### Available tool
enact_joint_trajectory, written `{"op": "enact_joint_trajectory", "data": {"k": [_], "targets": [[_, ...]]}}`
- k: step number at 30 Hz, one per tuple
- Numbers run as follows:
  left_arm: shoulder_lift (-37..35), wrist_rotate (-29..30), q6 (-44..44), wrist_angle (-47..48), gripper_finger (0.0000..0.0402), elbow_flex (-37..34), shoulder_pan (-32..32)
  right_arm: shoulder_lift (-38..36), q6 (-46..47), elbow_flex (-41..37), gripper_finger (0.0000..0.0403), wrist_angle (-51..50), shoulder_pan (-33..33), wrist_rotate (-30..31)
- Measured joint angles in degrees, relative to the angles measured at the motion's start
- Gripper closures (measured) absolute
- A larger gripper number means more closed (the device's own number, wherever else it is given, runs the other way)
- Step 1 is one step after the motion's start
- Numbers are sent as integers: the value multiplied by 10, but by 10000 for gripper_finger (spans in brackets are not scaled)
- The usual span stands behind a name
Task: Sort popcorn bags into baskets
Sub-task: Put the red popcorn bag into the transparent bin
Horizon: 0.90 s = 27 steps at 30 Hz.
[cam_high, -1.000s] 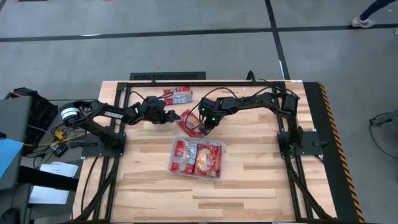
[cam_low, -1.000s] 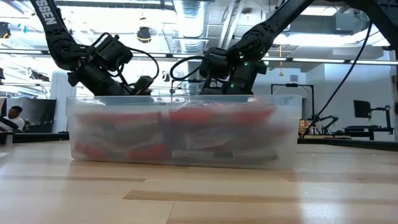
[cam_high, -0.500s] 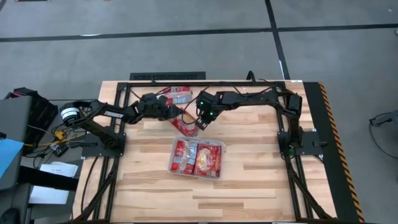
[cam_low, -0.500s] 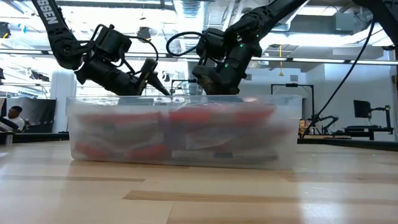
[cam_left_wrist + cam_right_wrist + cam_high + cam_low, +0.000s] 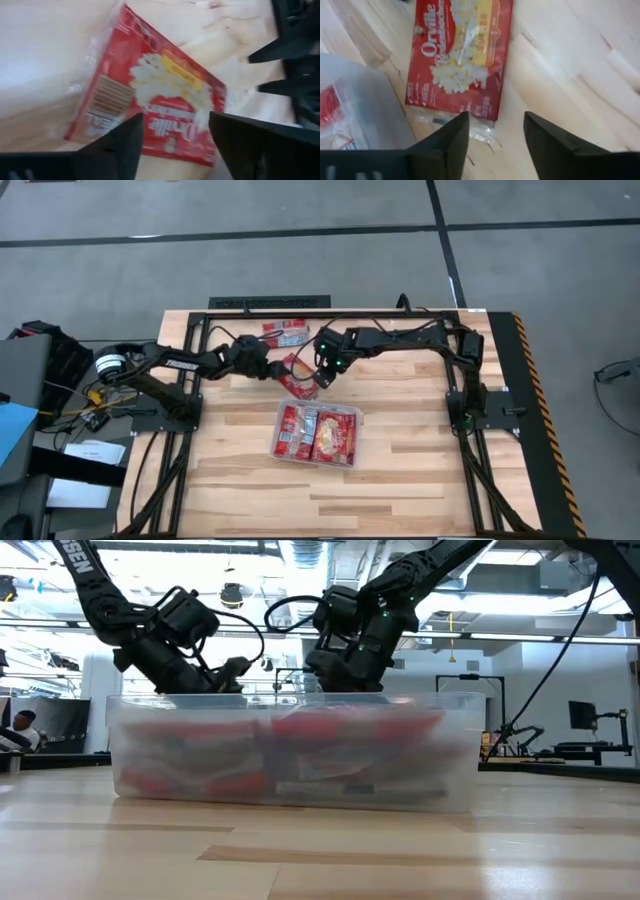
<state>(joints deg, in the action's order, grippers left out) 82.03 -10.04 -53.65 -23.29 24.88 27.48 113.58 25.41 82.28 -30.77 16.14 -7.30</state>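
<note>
Fingers on both grippers are spread, nothing between them. Left gripper (image 5: 277,366) and right gripper (image 5: 322,376) both hover over one loose popcorn bag (image 5: 298,378), which lies flat on the table (image 5: 400,470) just behind the basket (image 5: 318,432), apart from it. L wrist view: that bag (image 5: 150,117) shows past the dark fingers (image 5: 120,145), pads clear of it, no contact. R wrist view: same bag (image 5: 457,55) beyond the fingers (image 5: 451,140), w/ a corner of the basket (image 5: 355,105) alongside.

Basket itself is a clear tray holding red popcorn bags (image 5: 312,430); count inside is hard to make out, approx 2 across from above. Low view: basket wall (image 5: 295,755) is frosted, bags behind it (image 5: 350,730) are just red smears, and the wall hides the loose bag entirely. Both grippers' tips drop behind the rim there, so can't judge height over the table. One more bag sits well behind the basket at the table's far edge, partly covered by the left arm.

Vs. a sec ago: right gripper was clamped shut on the loose bag and carrying it tilted; now it has let go and the bag lies flat. Left gripper has closed in toward the bag from its side, jaws narrower than before. Basket contents unchanged.
</note>
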Motion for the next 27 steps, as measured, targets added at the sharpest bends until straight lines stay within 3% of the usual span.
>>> {"op": "enact_joint_trajectory", "data": {"k": [5, 13, 17, 27], "targets": [[10, 71, 19, 34, 248, 0, -20, 1, 0, 0, 167, 8, 2, 0], [14, 98, 47, 102, 324, 1, -54, 1, -3, 0, 163, 34, 2, -3], [14, 136, 61, 109, 348, 1, -70, 1, -28, 0, 163, 55, 3, 0], [14, 153, 74, 156, 382, 1, -75, 6, -102, 1, 160, 103, 57, -16]]}}
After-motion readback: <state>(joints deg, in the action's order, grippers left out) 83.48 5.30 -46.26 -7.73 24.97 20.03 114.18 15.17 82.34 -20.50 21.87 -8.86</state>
